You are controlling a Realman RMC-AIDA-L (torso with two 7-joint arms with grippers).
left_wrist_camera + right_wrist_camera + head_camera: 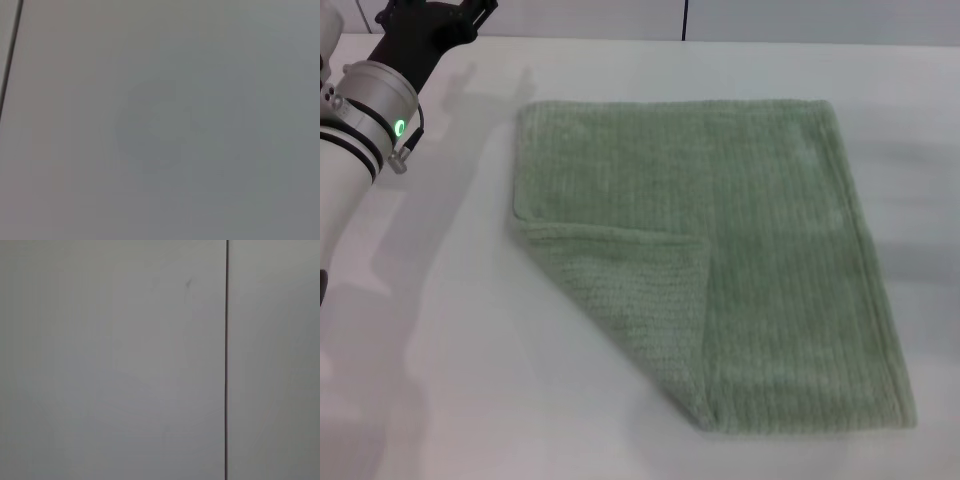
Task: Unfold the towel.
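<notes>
A lab-like test bench: bare white table (440,330), plain pale panelled wall (770,18), nothing domestic.

Pale sage-green towel (760,250), ribbed all over with fine parallel stripes, slightly lighter along the hemmed edges. Folded-over corner (630,290) in the same green, its ribbing running at a slant across the stripes beneath. Plain white tabletop (450,380), soft grey shadow beside the towel and under the arm. Left arm (350,150) in glossy white with a silver-grey wrist ring, thin black bands, and a small glowing green light (399,127). Black left end effector (425,25) at the far left corner. Both wrist views filled by flat pale grey, each crossed by one thin dark line (227,360).
</notes>
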